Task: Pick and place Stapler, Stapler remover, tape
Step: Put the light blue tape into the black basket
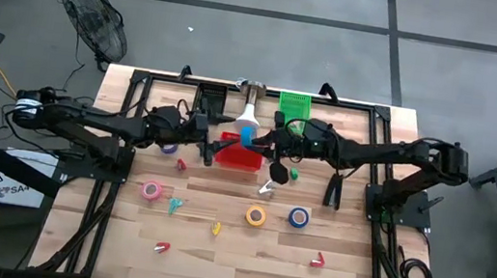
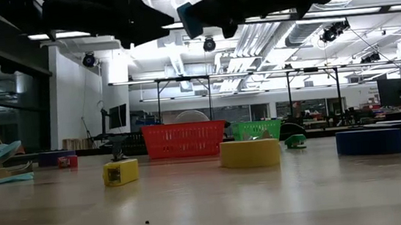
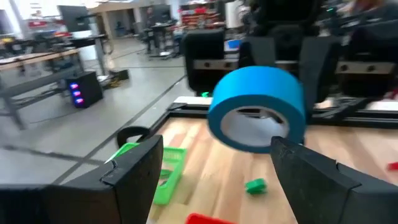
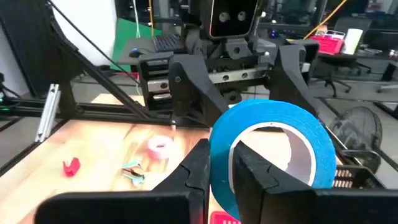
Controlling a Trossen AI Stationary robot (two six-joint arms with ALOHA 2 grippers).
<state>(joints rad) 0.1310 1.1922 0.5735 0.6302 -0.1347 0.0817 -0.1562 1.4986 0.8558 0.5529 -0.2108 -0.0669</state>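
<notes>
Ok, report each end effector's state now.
Left end effector: open, holding nothing.
Right end effector: shut on blue tape.

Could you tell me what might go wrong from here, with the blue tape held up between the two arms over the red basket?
The right gripper pinches only the wall of the blue tape roll, so the roll could swing or slip out. The left gripper stands open right beside it, and the two arms could bump. If dropped here, the roll might hit the rim of the red basket and bounce onto the table.
</notes>
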